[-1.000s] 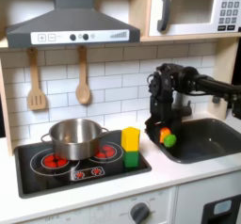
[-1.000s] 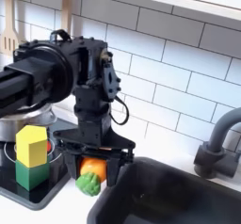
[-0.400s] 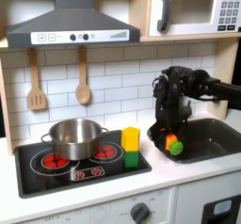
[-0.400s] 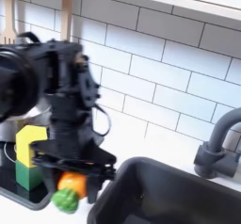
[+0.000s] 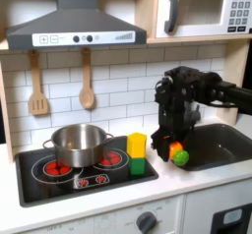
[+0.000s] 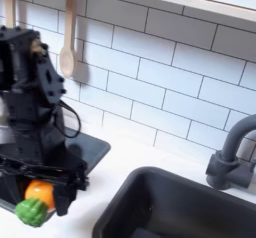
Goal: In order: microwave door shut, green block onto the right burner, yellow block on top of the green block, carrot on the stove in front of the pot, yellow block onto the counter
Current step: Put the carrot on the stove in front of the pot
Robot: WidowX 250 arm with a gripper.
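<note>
Carrot [image 6: 33,202] tilted — green top pointing down-left in second exterior view — clamped in end effector [image 6: 38,195].

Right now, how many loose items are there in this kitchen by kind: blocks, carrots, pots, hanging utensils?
Blocks: 2, the yellow block stacked on the green block.
Carrots: 1, the carrot in the end effector.
Pots: 1, the pot.
Hanging utensils: 2, the spatula and the wooden spoon.
Total: 6.

1 pot [image 5: 78,143], 1 carrot [image 5: 177,153], 2 blocks, 2 hanging utensils.
</note>
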